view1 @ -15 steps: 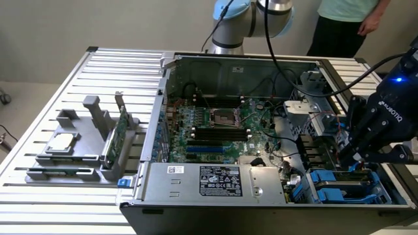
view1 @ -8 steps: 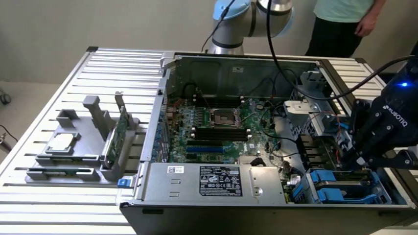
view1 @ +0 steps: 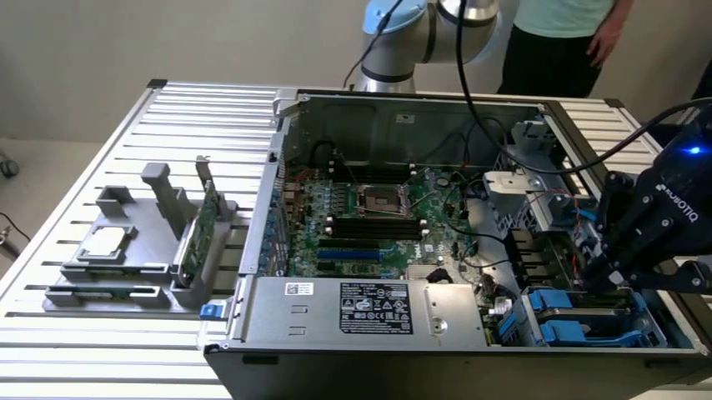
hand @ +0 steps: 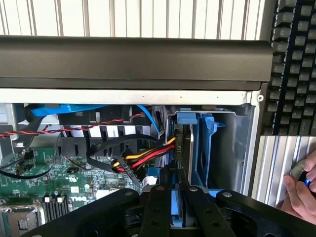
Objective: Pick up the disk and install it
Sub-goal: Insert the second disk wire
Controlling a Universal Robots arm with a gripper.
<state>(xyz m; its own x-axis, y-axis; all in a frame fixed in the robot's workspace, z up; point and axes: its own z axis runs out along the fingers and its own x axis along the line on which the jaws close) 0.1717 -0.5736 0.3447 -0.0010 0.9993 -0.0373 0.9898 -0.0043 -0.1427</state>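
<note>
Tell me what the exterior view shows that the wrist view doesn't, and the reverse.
Exterior view alone: the grey fixture holding a small silver chip and an upright green circuit card, the CPU socket, the labelled power supply, and a person standing behind the table.

Wrist view alone: a keyboard, a hand beside the case, and a red-yellow-black cable bundle.

Both: the blue drive carriers in the bay, the green motherboard, and the claw over the bay.

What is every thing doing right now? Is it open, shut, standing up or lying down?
computer case: open, insides showing.
disk: on edge, down in the blue bay.
end effector: shut on the disk.
green card: standing upright in the grey holder.
silver chip: lying flat on the grey holder.
</note>
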